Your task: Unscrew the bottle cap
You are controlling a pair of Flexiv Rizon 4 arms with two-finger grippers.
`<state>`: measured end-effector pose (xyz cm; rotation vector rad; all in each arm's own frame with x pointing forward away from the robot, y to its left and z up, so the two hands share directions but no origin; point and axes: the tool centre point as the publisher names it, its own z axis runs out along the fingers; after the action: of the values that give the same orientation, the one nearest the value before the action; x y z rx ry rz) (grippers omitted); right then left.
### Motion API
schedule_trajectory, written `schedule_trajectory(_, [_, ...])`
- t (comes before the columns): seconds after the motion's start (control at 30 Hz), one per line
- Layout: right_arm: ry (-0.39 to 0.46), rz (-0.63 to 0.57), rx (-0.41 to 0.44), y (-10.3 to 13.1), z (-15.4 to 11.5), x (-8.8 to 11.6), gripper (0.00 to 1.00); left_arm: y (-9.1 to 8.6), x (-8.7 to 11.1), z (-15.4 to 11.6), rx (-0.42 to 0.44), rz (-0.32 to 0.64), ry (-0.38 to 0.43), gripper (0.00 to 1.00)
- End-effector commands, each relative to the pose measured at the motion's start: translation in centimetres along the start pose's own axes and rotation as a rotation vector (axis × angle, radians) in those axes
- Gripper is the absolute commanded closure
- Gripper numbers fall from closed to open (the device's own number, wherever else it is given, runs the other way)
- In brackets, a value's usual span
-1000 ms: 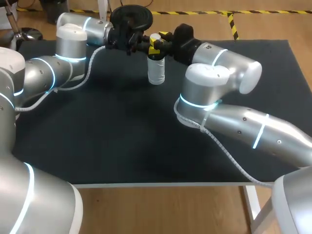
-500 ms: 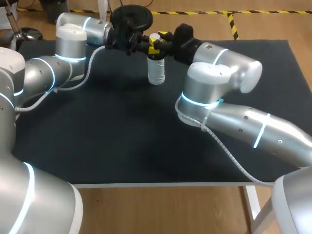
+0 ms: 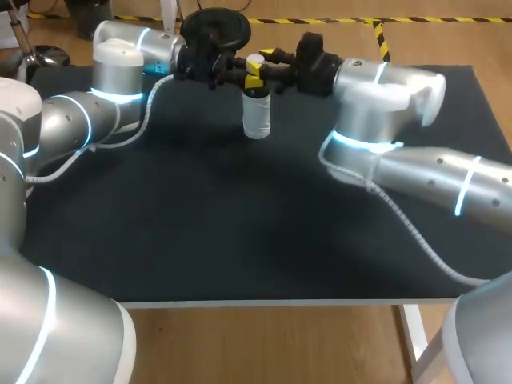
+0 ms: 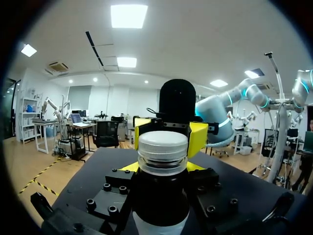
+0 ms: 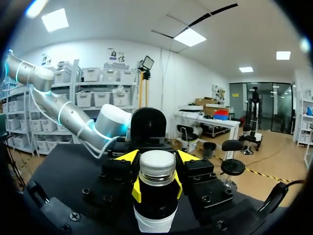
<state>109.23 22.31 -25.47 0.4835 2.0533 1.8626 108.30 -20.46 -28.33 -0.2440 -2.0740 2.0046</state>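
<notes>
The white ribbed plastic cap (image 3: pixel 254 62) sits on the translucent plastic bottle (image 3: pixel 257 118), which stands upright at the far middle of the black tabletop (image 3: pixel 240 224). The right gripper (image 5: pixel 155 157) is closed on the cap from two sides. The left gripper (image 4: pixel 162 169) clamps the bottle's dark neck just below the cap.

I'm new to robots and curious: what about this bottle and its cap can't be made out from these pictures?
Whether the cap is loose: all views, its threads lie under the cap itself.
The base of the bottle: both wrist views, cut off by the picture's edge.
Any liquid inside: head view, too small and pale to tell.
</notes>
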Motion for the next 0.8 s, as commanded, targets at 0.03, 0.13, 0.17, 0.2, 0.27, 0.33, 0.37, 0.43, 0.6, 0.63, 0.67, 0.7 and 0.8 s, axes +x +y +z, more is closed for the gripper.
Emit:
schedule_trajectory(0.03, [0.323,-0.009,0.008,-0.3,-0.5,-1.5,1.0,0.3,-0.5,-0.1,0.005,-0.001,0.234,1.0])
schedule_trajectory(0.13, [0.406,-0.002,0.012,-0.4,-0.6,-1.4,1.0,0.3,-0.5,-0.1,0.005,-0.001,0.234,1.0])
schedule_trajectory(0.17, [0.464,-0.008,0.02,-0.5,-0.6,-1.5,1.0,0.3,-0.5,-0.1,0.005,-0.001,0.234,1.0])
schedule_trajectory(0.2, [0.481,-0.002,0.012,-0.5,-0.6,-1.5,1.0,0.3,-0.5,-0.1,0.005,-0.001,0.234,1.0])
schedule_trajectory(0.27, [0.556,0.0,0.012,-0.5,-0.5,-1.6,1.0,0.3,-0.5,-0.1,0.005,-0.001,0.234,1.0])
schedule_trajectory(0.33, [0.618,0.002,0.013,-0.4,-0.4,-1.5,1.0,0.3,-0.5,-0.1,0.005,-0.001,0.234,1.0])
schedule_trajectory(0.37, [0.654,0.005,0.012,-0.3,-0.5,-1.4,1.0,0.3,-0.5,-0.1,0.005,-0.001,0.234,1.0])
schedule_trajectory(0.43, [0.697,0.004,0.003,-0.2,-0.6,-1.3,1.0,0.3,-0.5,-0.1,0.005,-0.001,0.234,1.0])
schedule_trajectory(0.6, [0.829,-0.016,-0.016,0.9,-0.9,-0.9,1.0,0.3,-0.5,-0.1,0.005,-0.001,0.234,1.0])
schedule_trajectory(0.63, [0.851,-0.023,-0.015,1.2,-1.0,-0.8,1.0,0.3,-0.5,-0.1,0.005,-0.001,0.234,1.0])
schedule_trajectory(0.67, [0.869,-0.027,-0.019,1.5,-1.1,-0.7,1.0,0.3,-0.5,-0.1,0.005,-0.001,0.234,1.0])
schedule_trajectory(0.7, [0.878,-0.031,-0.03,1.8,-1.2,-0.7,1.0,0.3,-0.5,-0.1,0.005,-0.001,0.234,1.0])
schedule_trajectory(0.8, [0.858,-0.039,-0.05,2.8,-1.8,-1.3,1.0,0.3,-0.5,-0.1,0.005,-0.001,0.234,1.0])
